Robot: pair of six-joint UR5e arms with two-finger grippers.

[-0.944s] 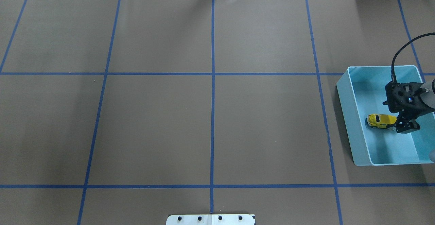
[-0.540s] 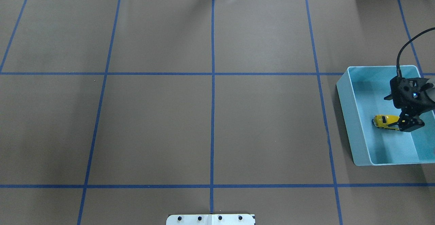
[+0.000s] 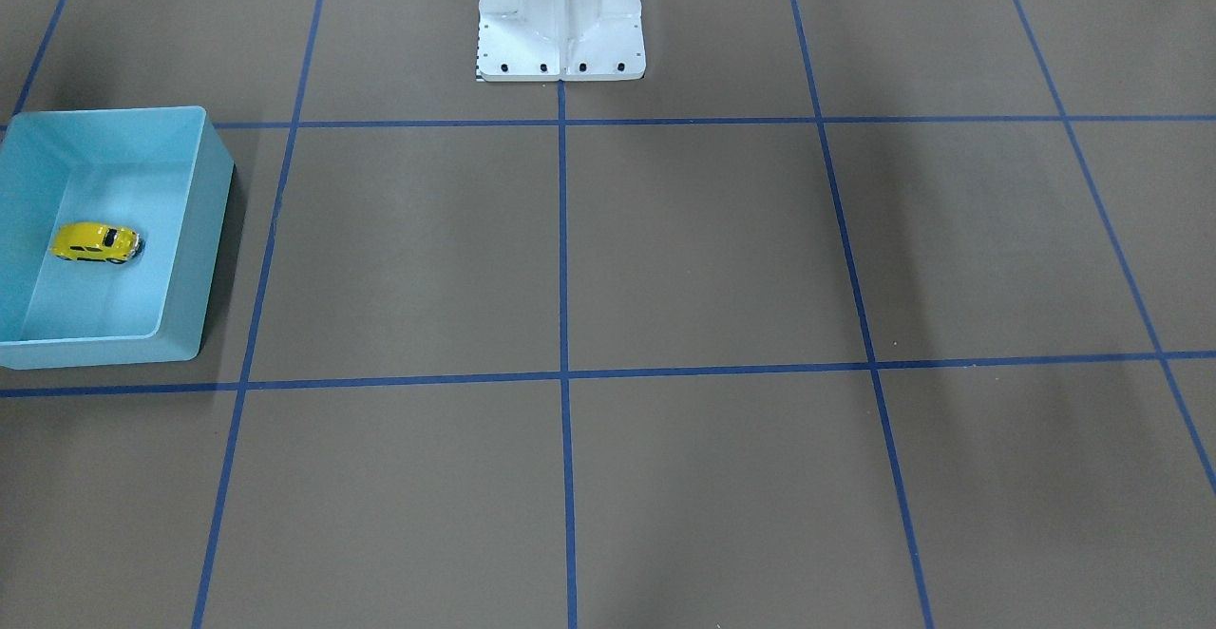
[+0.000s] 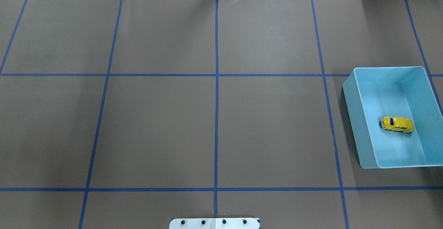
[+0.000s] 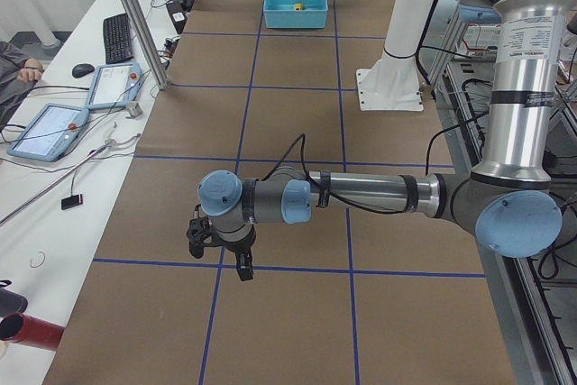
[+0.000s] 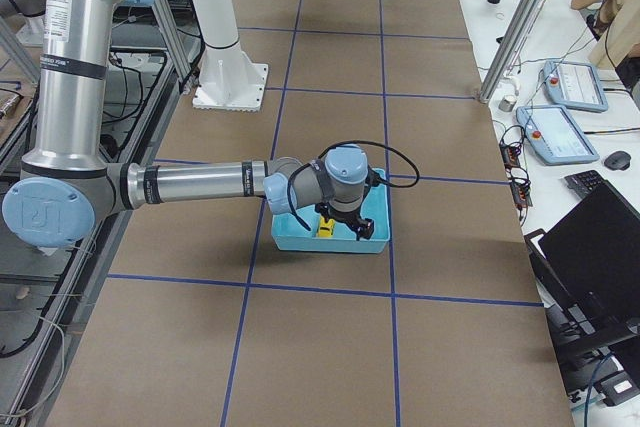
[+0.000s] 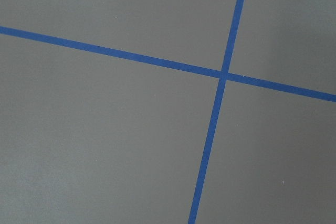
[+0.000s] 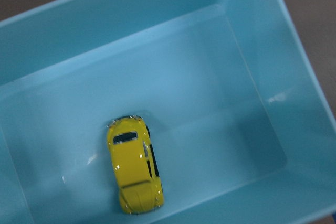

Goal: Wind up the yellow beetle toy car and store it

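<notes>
The yellow beetle toy car [image 4: 397, 124] lies on its wheels on the floor of the light blue bin [image 4: 360, 118], with nothing touching it. The front-facing view shows the car [image 3: 96, 242] in the bin [image 3: 204, 230], and the right wrist view looks straight down on the car [image 8: 134, 171]. My right gripper [image 6: 343, 230] hangs above the bin and shows only in the side views, and it is open. My left gripper [image 5: 219, 257] hovers over bare table far from the bin; it is open too.
The white robot base [image 3: 560, 21] stands at the table's near middle edge. Brown paper with blue tape lines [image 4: 216, 83] covers the table. Tablets, a keyboard and a person's arm [image 5: 18, 65] are on the side bench.
My right gripper, which was low in the bin at the car's end, has left the overhead view. The car stays in the bin, slightly further right than at first.
</notes>
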